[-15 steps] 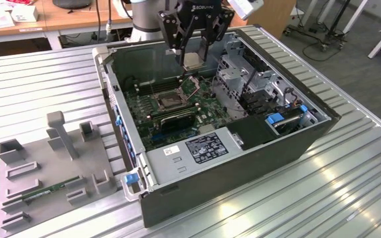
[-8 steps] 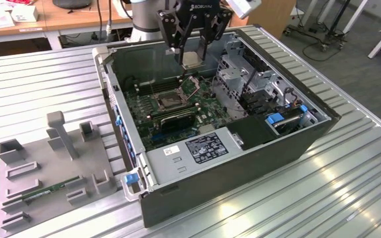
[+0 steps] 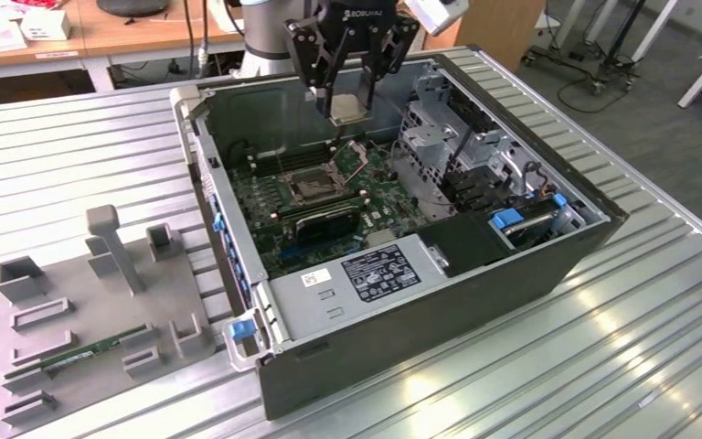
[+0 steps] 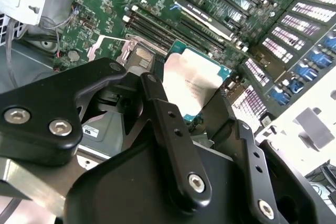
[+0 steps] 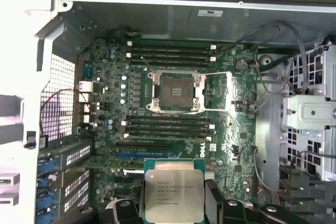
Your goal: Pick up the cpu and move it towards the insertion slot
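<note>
Black hand (image 3: 348, 102) hangs over the open PC case (image 3: 449, 274), clamped on the cpu (image 5: 173, 195), which is up in the air, well apart from the insertion slot (image 5: 176, 91) on the green motherboard (image 5: 236, 129) below.

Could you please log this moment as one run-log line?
pincer: shut on flat square silvery-topped cpu | position: raised above open computer case | square silver-framed insertion slot: empty, cpu not yet there

One cpu (image 5: 172, 194), one insertion slot (image 5: 175, 91), one open computer case (image 3: 326, 320), one grey fixture tray (image 3: 95, 366) holding one memory stick (image 3: 83, 355), one gripper (image 3: 351, 108).
</note>
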### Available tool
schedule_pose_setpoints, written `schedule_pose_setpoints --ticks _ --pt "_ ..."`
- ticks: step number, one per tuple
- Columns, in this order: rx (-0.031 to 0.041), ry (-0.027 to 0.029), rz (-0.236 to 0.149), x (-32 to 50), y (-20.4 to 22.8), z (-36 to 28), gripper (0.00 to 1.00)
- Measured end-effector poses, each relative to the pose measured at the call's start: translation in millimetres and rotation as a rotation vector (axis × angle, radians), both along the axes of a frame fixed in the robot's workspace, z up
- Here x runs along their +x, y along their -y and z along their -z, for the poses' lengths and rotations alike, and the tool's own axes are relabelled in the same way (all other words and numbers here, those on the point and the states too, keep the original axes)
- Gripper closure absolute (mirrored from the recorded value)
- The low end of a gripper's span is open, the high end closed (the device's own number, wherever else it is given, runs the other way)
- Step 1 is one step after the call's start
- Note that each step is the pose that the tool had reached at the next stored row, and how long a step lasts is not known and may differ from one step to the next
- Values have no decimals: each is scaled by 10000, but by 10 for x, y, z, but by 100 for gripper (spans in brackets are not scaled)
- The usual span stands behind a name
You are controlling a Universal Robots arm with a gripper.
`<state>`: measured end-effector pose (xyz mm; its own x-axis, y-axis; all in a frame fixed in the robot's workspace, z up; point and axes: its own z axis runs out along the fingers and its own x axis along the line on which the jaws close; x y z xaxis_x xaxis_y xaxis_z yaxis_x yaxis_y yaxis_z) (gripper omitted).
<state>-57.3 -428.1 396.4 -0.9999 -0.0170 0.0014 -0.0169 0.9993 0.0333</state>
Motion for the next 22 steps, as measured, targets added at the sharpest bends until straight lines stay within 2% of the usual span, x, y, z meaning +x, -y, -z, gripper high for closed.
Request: schedule_pose_setpoints --ticks 7,8,13,22 --pt "-1 -1 34 0 -84 126 46" --pt "1 0 68 0 -143 183 46" --pt "0 0 172 0 -199 236 46" --pt "0 0 369 0 -351 351 46"
